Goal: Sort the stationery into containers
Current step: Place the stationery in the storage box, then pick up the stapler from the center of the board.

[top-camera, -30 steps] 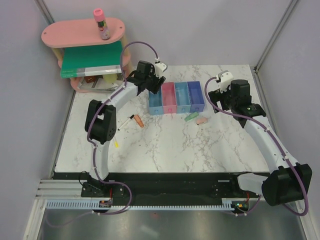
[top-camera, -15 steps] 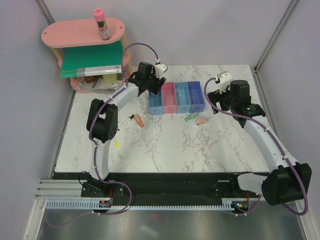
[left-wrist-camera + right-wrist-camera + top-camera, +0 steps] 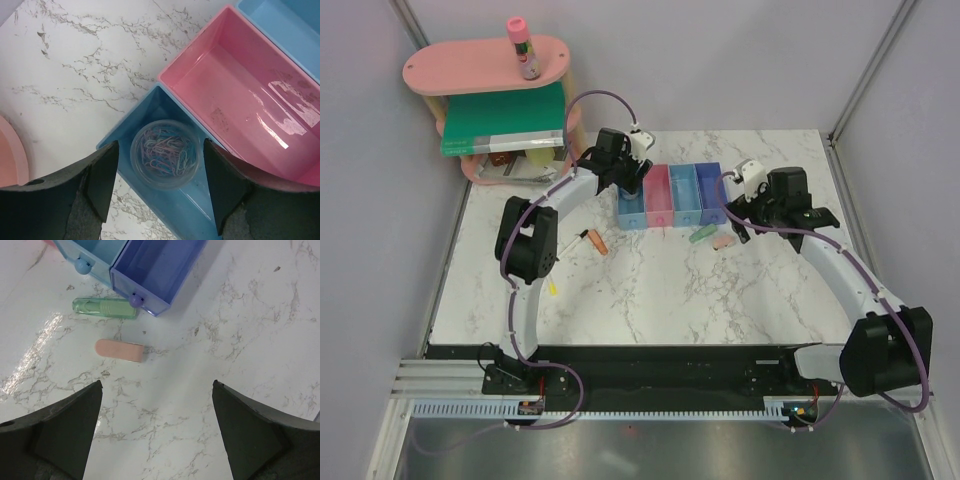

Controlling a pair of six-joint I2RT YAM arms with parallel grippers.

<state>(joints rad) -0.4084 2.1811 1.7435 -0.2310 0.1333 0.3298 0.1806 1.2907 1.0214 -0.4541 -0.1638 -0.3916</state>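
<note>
The containers (image 3: 673,195) stand in a row at the back middle of the table. A clear round pot (image 3: 166,153) of paper clips sits inside the left light blue bin (image 3: 150,112). My left gripper (image 3: 160,150) hangs open above it, with one finger on each side and a gap to the pot on both. Beside it lies the pink bin (image 3: 240,100). My right gripper (image 3: 157,385) is open over bare marble, just short of a pink eraser bit (image 3: 120,350) and a green one (image 3: 104,307) in front of the darker blue bin (image 3: 160,265). A black-and-white marker (image 3: 582,240), an orange-tipped piece (image 3: 599,244) and a yellow-tipped stick (image 3: 552,287) lie at the left.
A pink oval two-tier shelf (image 3: 485,65) stands at the back left with a pink-capped tube (image 3: 523,48) on top and a green flat book (image 3: 505,118) on its lower tier. Grey walls close the sides and the back.
The right arm has swung left and nearer, and now hangs just short of the green and pink bits. The left gripper has shifted slightly over the left bin.
</note>
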